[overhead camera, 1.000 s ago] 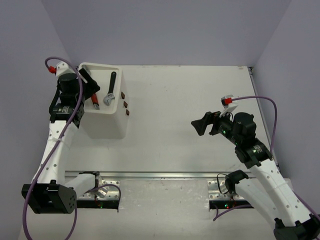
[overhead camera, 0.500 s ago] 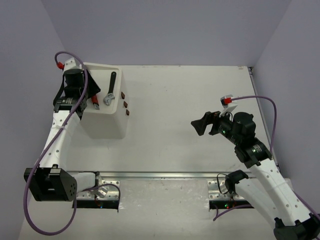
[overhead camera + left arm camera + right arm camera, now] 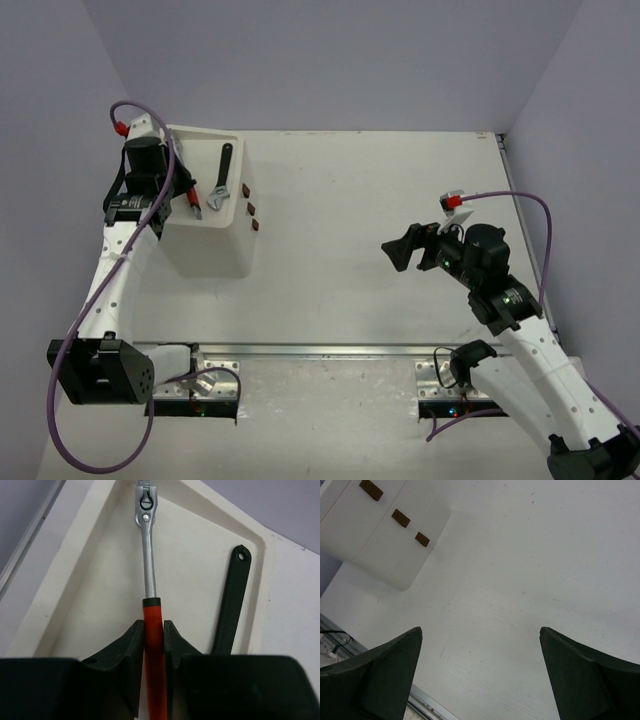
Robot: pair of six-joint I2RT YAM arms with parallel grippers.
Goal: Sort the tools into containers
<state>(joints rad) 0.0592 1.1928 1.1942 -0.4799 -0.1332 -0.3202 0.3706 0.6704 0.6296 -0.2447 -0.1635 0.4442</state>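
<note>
Our L gripper [image 3: 154,630] just clamped red-handled silver wrench [image 3: 149,575] in white plastic box tray [image 3: 100,585]; likely relocating it. R gripper [image 3: 480,647] apart, empty.

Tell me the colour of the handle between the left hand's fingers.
Red handle, black collar at its top; best in left wrist view.

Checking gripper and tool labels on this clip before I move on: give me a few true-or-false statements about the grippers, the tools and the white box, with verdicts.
1. The left gripper is shut on the red-handled silver wrench. True.
2. The flat black wrench lies outside the white plastic box. False: it lies in the box's shallow tray top.
3. The right gripper holds a tool. False: it is open and empty.
4. Three dark-red knobs show on the box's side. True.
</note>
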